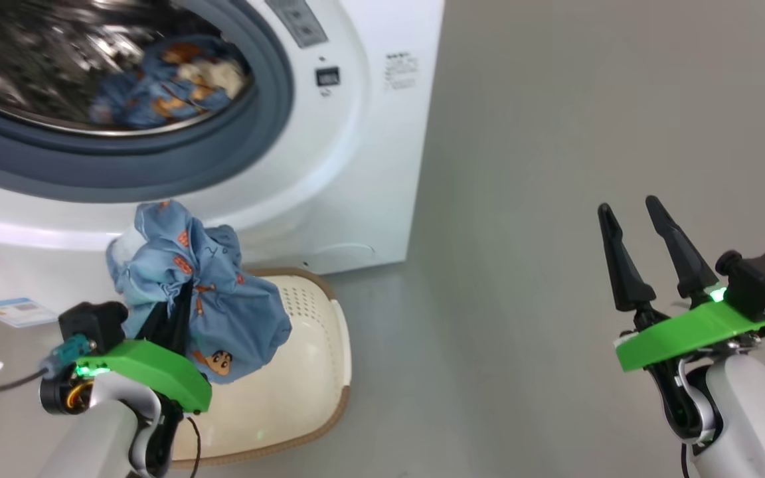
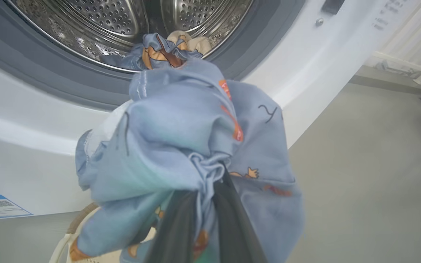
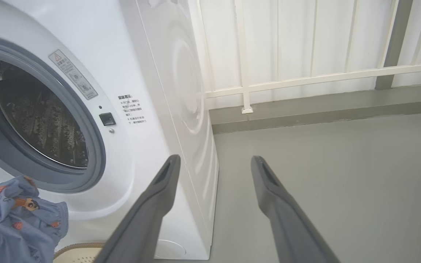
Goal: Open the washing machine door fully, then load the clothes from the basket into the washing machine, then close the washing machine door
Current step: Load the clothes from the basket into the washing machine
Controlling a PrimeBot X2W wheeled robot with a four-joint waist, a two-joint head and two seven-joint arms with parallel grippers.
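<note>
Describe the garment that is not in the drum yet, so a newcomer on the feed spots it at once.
Find the white washing machine; the cream basket sits below its open drum. Above the basket hangs a light blue bundle with orange-brown figures, pinched in the left gripper. Unlike the matching garment lying inside the drum, it is outside, held in the air.

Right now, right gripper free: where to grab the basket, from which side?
I'd pinch the basket by its brown rim on the right-hand wall, dropping the open right gripper from above, one finger inside. The wall is thin and upright, and the left gripper, shut on a blue printed garment, hangs over the other side.
</note>
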